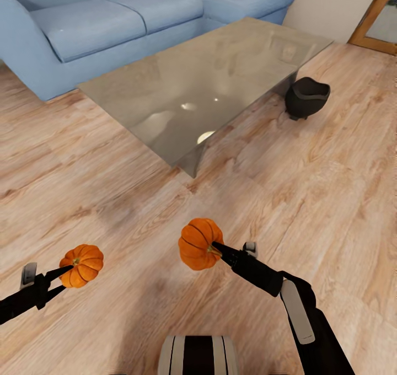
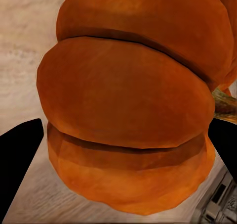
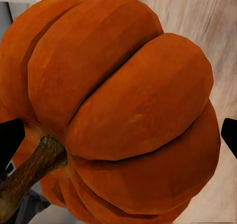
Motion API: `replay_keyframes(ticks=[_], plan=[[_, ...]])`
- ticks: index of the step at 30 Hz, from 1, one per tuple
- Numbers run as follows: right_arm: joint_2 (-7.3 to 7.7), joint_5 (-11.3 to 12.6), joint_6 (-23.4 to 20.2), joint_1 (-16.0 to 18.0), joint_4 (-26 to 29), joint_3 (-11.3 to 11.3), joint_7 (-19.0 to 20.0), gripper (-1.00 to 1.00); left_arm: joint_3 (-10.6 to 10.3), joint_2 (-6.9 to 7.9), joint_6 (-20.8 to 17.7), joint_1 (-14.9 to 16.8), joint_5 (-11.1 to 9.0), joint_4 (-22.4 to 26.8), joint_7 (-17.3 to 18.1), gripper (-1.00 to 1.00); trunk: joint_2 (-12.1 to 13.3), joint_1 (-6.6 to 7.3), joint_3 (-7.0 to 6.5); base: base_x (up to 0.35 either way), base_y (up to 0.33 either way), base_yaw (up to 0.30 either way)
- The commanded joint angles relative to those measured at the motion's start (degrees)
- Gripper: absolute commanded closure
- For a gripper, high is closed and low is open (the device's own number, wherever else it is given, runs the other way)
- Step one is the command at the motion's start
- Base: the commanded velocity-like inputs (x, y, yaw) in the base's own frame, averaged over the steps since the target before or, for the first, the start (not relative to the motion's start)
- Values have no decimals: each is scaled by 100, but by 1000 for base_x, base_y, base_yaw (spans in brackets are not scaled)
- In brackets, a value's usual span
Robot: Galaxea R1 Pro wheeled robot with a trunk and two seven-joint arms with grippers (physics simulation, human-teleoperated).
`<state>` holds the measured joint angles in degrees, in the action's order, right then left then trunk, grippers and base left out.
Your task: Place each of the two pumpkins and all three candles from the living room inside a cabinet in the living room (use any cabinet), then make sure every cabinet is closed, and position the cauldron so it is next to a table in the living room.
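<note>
The left gripper (image 1: pixel 62 272) jaws are clamping one ribbed orange pumpkin (image 1: pixel 82 264), the right gripper (image 1: pixel 216 247) jaws another pumpkin (image 1: pixel 199 244); the head view is adding the grey-topped low table (image 1: pixel 165 82) and round-bellied black cauldron (image 1: pixel 306 97) beside it.

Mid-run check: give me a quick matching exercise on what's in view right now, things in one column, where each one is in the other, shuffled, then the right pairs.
Things:
1. Left gripper
2. Right gripper
3. Cauldron
4. Sofa

Places or states:
A. On the wood floor beside the far end of the grey table
B. Behind the table, on its far side from the robot
C. Shut on the pumpkin nearer the middle
D. Shut on the pumpkin at the left edge

Pairs: 1-D, 2-C, 3-A, 4-B
</note>
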<state>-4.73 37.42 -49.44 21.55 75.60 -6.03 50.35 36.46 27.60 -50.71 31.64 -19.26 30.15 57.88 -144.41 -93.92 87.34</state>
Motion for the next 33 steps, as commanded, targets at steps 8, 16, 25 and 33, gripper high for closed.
replay_keyframes(ticks=[8, 16, 25, 33], plan=[[-4, 13, 12, -1, -9, -4, -8, 100, -9, 99, -129, 0, -17, 67, 13, 100, 11, 20, -178, -43, 0, 0], [-2, 23, 13, 0, -8, -9, 0, 100, -15, 99, -132, 0, -17, 70, 13, 100, 22, 41, -355, -288, 0, 0], [7, 37, -4, -1, -18, -131, 34, 100, -13, 103, -132, 0, -17, 70, 15, 100, 34, 64, -571, -231, 0, -133], [2, 38, 2, -2, -28, -144, 11, 100, -11, 105, -132, 0, -17, 70, 18, 100, 44, 85, -779, -9, 0, -254]])
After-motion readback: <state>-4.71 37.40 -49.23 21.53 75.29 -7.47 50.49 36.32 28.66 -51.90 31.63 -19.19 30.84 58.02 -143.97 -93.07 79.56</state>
